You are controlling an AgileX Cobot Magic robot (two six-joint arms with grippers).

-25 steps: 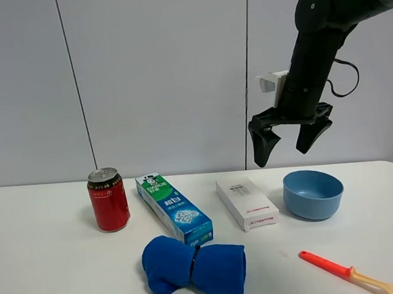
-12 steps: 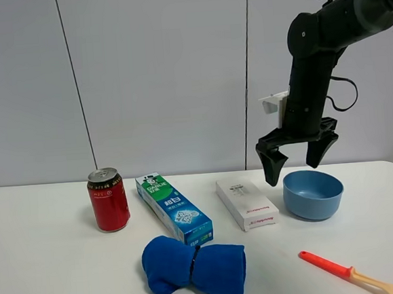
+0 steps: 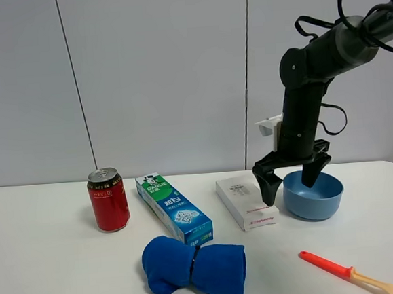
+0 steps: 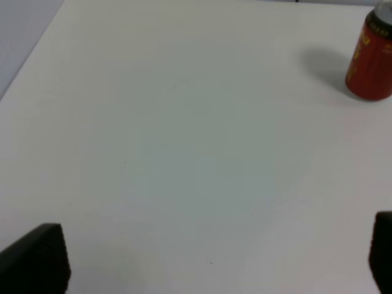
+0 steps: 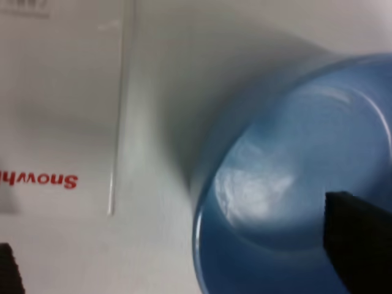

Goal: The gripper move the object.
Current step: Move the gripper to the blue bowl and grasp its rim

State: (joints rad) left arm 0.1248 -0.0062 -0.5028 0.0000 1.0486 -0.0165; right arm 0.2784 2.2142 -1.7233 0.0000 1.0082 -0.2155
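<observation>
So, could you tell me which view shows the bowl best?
Exterior high: nearly the whole bowl shows, under the open right claw. Right wrist shows only part of its rim and inside; left wrist shows none of it.

Lab-like test bench: white table [image 3: 49, 267], plain grey panelled wall [image 3: 157, 75], red can [image 3: 108, 200] beside toothpaste box [image 3: 174, 209]

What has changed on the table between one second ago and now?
The right pincer came down from high above the bowl to rim level. It is open, its fingers straddling the rim on the side of the white box, and it holds nothing yet. The bowl, white box, red can, toothpaste box, blue cloth and brush have not moved.
</observation>
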